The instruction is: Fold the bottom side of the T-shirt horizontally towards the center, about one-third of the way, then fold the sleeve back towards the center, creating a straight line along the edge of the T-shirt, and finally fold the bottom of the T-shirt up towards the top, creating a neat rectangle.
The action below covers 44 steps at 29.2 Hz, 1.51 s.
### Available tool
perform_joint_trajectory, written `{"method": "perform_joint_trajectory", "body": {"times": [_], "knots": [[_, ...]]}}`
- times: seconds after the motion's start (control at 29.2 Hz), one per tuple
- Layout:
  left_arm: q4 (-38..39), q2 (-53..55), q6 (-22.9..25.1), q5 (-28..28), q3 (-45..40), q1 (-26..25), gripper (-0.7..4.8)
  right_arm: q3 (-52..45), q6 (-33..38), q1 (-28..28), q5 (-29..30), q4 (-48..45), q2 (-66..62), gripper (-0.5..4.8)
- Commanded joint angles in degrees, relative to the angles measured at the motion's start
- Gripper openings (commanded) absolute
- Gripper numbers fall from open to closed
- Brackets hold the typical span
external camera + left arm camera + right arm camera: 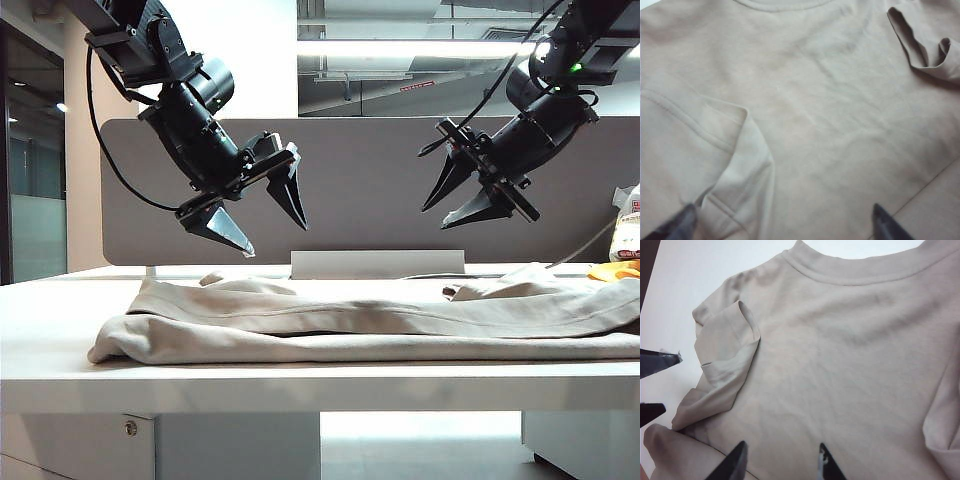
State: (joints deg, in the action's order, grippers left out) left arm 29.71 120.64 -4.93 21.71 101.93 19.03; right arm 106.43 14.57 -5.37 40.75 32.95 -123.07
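The T-shirt (pixel 380 325) lies folded on the bench (pixel 300 385). Left end effector (pixel 262 215) hangs above it, jaws wide, empty. Right end effector (pixel 462 200) hangs above, partly spread, empty.

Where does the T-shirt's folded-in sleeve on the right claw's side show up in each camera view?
Exterior view: the beige cotton T-shirt's sleeve is a low hump at the right, below the partly open right claw.
Left wrist view: sleeve at the far corner.
Right wrist view: sleeve by the shirt's edge.
Shared landmark: ribbed neckline, also.
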Motion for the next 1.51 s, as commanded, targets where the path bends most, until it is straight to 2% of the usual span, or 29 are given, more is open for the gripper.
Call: {"method": "perform_joint_trajectory", "body": {"times": [0.03, 0.1, 0.14, 0.24, 0.65, 0.79, 0.96, 1.17, 1.3, 1.37, 1.51], "knots": [[2.6, -0.8, 0.6, -0.3, 0.2, -0.3, 4.63, 0.3, -0.3, 0.2, -0.7, 2.0, 0.5, 1.74], [5.0, -1.6, 2.5, -3.6, 0.1, -0.5, 4.56, 0.3, -3.1, 0.5, -2.8, 5.0, 0.5, 1.55], [6.5, -2.4, 4.8, -7.3, 0.1, -0.7, 4.55, 0.3, -4.9, 1.0, -3.6, 7.6, 0.6, 1.55], [8.8, -4.1, 7.0, -11.1, 0.0, -0.9, 4.27, 0.3, -6.5, 2.5, -3.6, 10.9, 1.1, 1.56], [13.8, -6.3, 5.9, -12.7, 0.0, -1.9, 4.25, 0.2, -10.2, 6.8, -8.2, 16.7, 8.3, 1.56], [14.1, -8.0, 4.6, -12.7, 0.0, -1.9, 3.67, 0.1, -11.9, 7.6, -9.0, 19.1, 10.7, 1.56], [15.1, -10.3, 4.2, -12.8, 0.0, -1.9, 3.66, -0.5, -13.4, 8.0, -9.1, 21.6, 12.4, 1.56], [16.4, -13.6, 4.3, -13.7, -0.8, -1.9, 3.63, -6.2, -13.6, 8.0, -9.1, 19.7, 15.6, 1.56], [13.8, -18.1, 4.1, -14.4, -4.8, -1.9, 3.6, -10.9, -13.6, 8.5, -9.1, 17.4, 18.4, 1.56], [12.1, -20.4, 3.8, -14.4, -7.5, -1.9, 3.42, -12.4, -13.6, 8.6, -9.1, 16.5, 19.5, 1.56], [6.5, -27.2, 1.9, -14.2, -17.0, -1.9, 3.33, -15.8, -14.4, 9.3, -9.0, 15.7, 22.6, 1.56]]}}
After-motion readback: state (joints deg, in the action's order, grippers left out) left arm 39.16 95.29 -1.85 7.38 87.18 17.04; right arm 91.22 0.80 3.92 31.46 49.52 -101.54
